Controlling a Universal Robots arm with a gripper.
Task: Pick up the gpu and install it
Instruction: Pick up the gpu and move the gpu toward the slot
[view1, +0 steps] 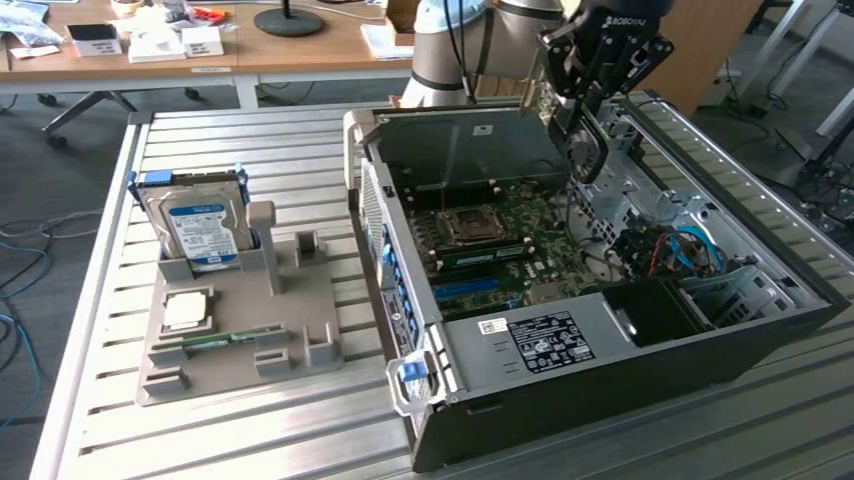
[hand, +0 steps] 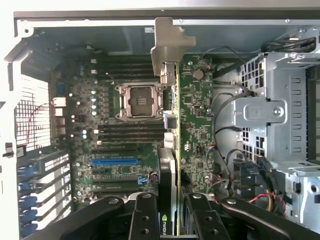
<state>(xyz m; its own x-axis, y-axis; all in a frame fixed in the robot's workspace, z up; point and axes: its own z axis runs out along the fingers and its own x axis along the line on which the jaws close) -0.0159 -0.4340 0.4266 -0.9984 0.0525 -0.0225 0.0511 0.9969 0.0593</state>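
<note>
Holding edge-on over motherboard (hand: 195, 125) | claw (hand: 172, 220) clamped on gpu (hand: 172, 165) | bracket (hand: 167, 45) toward case wall (hand: 100, 37)

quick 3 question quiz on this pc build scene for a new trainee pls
1. True or false: the gripper is shut on the gpu, holding it edge-on over the open computer case.
2. Where does the hard drive stand?
A) inside the case
B) upright in the grey holder, on the exterior view's left
C) flat on the wooden desk
3. What colour is the one brightly coloured long slot on the motherboard?

Key: 1 true; 2 B; 3 blue
</note>
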